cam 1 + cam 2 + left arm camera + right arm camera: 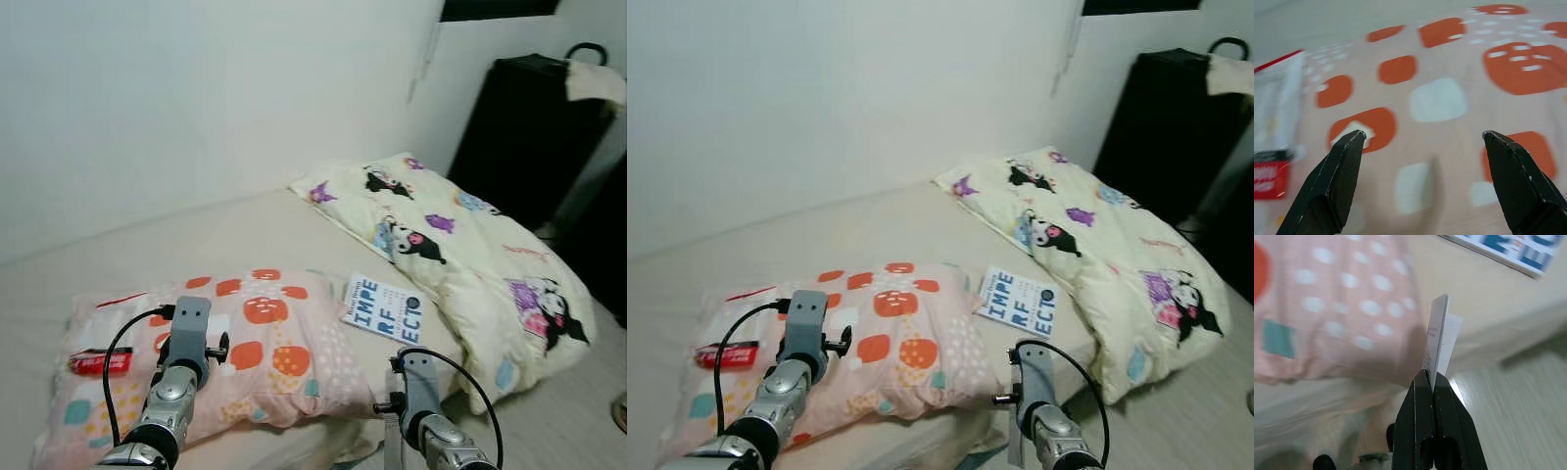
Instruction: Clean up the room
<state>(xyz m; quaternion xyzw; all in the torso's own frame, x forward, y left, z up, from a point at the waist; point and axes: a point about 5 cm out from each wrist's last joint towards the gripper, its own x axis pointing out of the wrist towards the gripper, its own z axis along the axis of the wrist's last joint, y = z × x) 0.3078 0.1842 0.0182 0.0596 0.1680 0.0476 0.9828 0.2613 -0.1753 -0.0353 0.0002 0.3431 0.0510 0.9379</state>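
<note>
A pink pillow (265, 343) with orange patches lies at the near edge of the beige bed (196, 240). My left gripper (1422, 134) hovers open just above the pillow (1449, 98), nothing between its fingers; its arm (181, 367) reaches over the pillow's left half. A red packet (101, 362) rests on the pillow's left end, part of a clear plastic bag. A blue-and-white book (385, 308) lies on the bed right of the pillow. My right gripper (1428, 377) is shut on a thin white card (1439, 333), held at the bed's edge below the book (1508, 249).
A cream blanket (460, 255) with cartoon figures is bunched along the bed's right side, hanging over the edge. A black cabinet (529, 127) stands at the back right against the white wall. Pale wood floor (558, 421) runs along the right of the bed.
</note>
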